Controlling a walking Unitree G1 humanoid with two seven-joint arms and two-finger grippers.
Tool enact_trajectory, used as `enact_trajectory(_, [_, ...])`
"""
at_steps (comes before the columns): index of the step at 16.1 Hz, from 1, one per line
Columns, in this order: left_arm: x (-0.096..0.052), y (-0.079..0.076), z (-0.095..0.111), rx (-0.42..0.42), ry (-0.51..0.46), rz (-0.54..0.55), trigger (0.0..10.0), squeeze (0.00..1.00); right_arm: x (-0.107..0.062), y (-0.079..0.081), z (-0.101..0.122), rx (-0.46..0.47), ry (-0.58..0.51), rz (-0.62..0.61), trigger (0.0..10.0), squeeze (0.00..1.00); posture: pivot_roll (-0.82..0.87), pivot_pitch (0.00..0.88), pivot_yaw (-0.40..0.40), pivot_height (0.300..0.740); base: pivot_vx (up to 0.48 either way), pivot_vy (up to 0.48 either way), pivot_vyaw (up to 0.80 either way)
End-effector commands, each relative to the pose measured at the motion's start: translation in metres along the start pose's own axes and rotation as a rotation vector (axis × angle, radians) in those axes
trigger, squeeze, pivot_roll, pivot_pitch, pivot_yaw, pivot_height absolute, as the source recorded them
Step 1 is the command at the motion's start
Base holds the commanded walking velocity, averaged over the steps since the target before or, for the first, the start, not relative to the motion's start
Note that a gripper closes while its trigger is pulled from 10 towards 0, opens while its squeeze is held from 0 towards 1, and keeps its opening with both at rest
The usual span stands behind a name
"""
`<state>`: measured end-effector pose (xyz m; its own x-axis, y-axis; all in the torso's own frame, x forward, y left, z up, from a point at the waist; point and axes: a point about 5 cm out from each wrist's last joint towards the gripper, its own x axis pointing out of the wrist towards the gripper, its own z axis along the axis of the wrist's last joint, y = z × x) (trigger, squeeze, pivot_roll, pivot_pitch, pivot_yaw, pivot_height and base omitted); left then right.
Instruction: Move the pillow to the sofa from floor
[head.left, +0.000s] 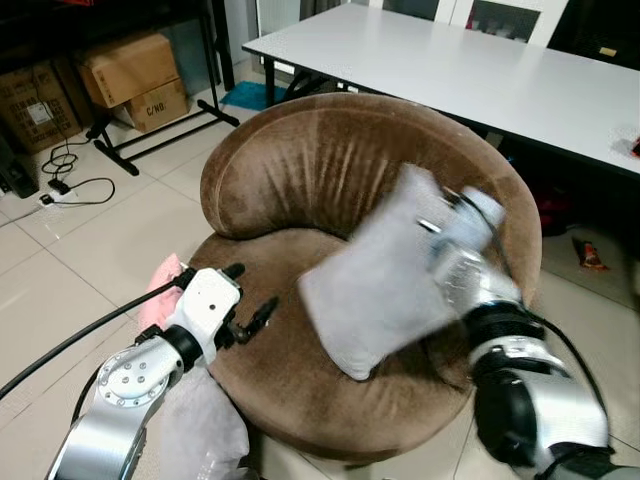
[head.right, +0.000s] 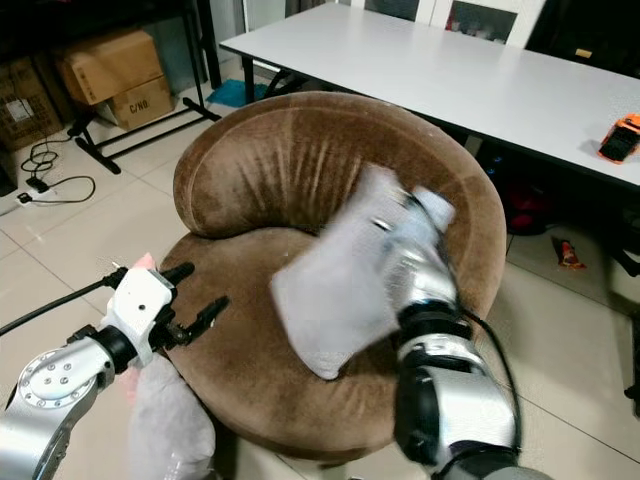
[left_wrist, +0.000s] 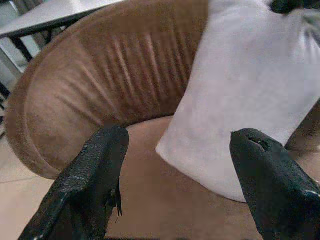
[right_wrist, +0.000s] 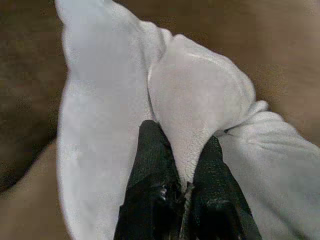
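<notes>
A pale grey pillow hangs tilted over the seat of the round brown sofa chair. My right gripper is shut on a fold of the pillow near its upper right edge, seen up close in the right wrist view. My left gripper is open at the chair's front left rim, apart from the pillow, with its fingers spread wide toward the pillow and the chair back.
A white table stands behind the chair. Cardboard boxes, a black stand and cables lie on the tiled floor at the left. A pink and a grey soft item lie on the floor under my left arm.
</notes>
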<state>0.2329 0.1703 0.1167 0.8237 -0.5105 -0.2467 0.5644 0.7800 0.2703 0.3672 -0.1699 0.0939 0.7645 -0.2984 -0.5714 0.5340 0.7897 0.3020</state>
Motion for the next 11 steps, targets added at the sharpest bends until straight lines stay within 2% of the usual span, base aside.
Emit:
enact_trajectory(1, [-0.001,-0.003,0.003,0.001,-0.002,-0.032,10.0,0.0,0.005,-0.013,-0.008,0.099,0.055,-0.101,10.0,0.0,0.08,0.0,-0.035,0.74,0.0,0.0,0.0])
enact_trajectory(3, [0.0,-0.003,0.003,0.002,0.001,-0.038,10.0,0.0,0.008,-0.023,-0.015,0.156,0.095,-0.149,10.0,0.0,0.08,0.0,-0.025,0.74,0.0,0.0,0.0])
enact_trajectory(4, [0.0,-0.002,0.003,0.005,0.001,-0.041,10.0,0.0,0.009,-0.022,-0.014,0.152,0.085,-0.132,10.0,0.04,0.08,0.0,-0.025,0.74,0.0,0.0,0.0])
enact_trajectory(5, [0.0,-0.002,0.004,0.006,0.002,-0.045,10.0,0.0,0.008,-0.016,-0.007,0.13,0.047,-0.088,10.0,1.0,0.08,0.0,-0.023,0.74,0.0,0.0,0.0])
enact_trajectory(6, [0.001,-0.002,0.004,0.004,0.002,-0.051,10.0,0.0,0.008,-0.012,0.0,0.1,0.003,-0.049,10.0,1.0,0.08,0.0,-0.025,0.74,0.0,0.0,0.0])
enact_trajectory(7, [0.002,-0.003,0.004,-0.003,0.004,-0.06,10.0,0.0,0.008,-0.011,0.004,0.112,-0.007,-0.044,10.0,1.0,0.08,0.0,-0.029,0.74,0.0,0.0,0.0])
enact_trajectory(9, [0.003,-0.007,0.003,-0.04,0.012,-0.107,10.0,0.0,0.008,-0.015,0.015,0.092,-0.051,-0.1,10.0,1.0,0.08,0.0,-0.037,0.74,0.0,0.0,0.0])
enact_trajectory(11, [0.005,-0.009,0.001,-0.075,0.021,-0.168,10.0,0.0,0.008,-0.017,0.027,0.019,-0.136,-0.139,10.0,1.0,0.08,0.0,-0.044,0.74,0.0,0.0,0.0])
